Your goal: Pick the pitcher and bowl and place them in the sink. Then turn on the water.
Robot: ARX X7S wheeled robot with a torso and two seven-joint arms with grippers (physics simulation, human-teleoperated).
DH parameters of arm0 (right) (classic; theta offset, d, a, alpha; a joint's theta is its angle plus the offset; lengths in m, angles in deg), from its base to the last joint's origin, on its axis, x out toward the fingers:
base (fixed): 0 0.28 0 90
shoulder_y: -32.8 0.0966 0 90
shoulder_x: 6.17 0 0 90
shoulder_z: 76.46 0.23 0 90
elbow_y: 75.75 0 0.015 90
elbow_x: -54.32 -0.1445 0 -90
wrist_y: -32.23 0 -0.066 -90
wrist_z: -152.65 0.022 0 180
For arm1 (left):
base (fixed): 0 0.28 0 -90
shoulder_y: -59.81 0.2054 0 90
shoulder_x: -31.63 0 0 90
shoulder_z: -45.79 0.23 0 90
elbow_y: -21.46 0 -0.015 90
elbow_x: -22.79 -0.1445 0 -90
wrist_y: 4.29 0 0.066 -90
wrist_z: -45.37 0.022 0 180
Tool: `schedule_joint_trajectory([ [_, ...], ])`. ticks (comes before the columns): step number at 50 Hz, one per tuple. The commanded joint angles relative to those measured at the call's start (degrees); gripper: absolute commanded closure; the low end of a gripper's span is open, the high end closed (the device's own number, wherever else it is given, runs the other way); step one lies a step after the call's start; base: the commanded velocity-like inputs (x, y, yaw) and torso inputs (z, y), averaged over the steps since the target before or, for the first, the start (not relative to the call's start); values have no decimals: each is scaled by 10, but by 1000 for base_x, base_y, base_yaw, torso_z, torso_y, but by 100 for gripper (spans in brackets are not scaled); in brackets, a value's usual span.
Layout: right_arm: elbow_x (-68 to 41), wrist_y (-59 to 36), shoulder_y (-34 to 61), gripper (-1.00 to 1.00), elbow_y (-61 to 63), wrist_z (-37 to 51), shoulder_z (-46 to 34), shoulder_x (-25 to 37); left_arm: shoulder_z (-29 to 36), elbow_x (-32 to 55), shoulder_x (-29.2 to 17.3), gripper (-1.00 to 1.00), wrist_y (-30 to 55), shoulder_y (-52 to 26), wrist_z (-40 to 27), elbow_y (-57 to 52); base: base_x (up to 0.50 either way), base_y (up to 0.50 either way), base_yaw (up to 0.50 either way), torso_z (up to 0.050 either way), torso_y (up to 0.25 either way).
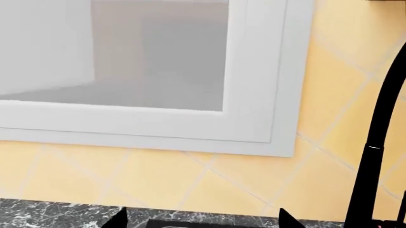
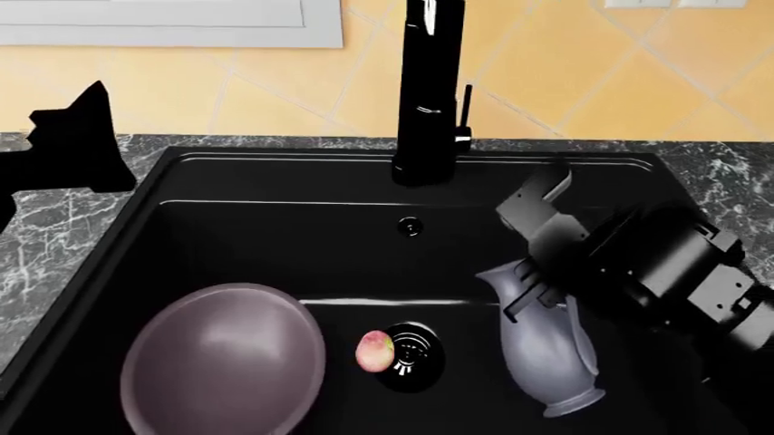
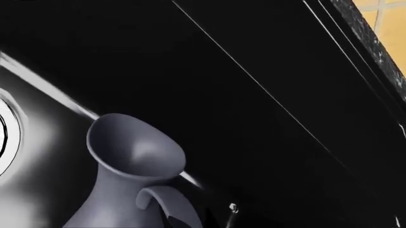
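The lavender-grey pitcher (image 2: 550, 353) is held tilted in the black sink (image 2: 303, 181), right of the round drain (image 2: 411, 355). The right wrist view shows the pitcher's (image 3: 133, 156) flared spout and looped handle close up. My right gripper (image 2: 536, 240) hangs over its neck, closed on the handle. The mauve bowl (image 2: 224, 362) rests in the basin's left front. My left gripper (image 2: 67, 113) hovers open above the counter left of the sink, its tips wide apart (image 1: 203, 221). The tall glossy faucet (image 2: 430, 91) rises behind the basin.
A small pink-yellow fruit (image 2: 376, 351) lies beside the drain. Dark marble counter (image 2: 61, 236) surrounds the sink. Yellow tiled wall and a white window frame (image 1: 254, 137) stand behind. The faucet (image 1: 374, 156) is well to the right of my left gripper.
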Motion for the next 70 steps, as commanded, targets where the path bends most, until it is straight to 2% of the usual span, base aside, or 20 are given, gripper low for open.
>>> schedule_joint_trajectory([
  [1,14,0,5,100,-3,-3,-9,-4,-8,-8,-1,-100,-7,9,9,-4,0,0,0,3,-250],
  [6,15,2,4,100,-5,-5,-11,-5,-8,-7,0,-100,-7,11,10,-3,0,0,0,4,-250],
  [22,20,13,-3,100,-18,-13,-20,-13,-11,-7,2,-100,-9,22,11,-2,0,0,0,0,0],
  [70,62,100,-28,100,-137,-82,-62,-85,-31,-29,10,-100,-29,78,28,5,0,0,0,0,-1],
])
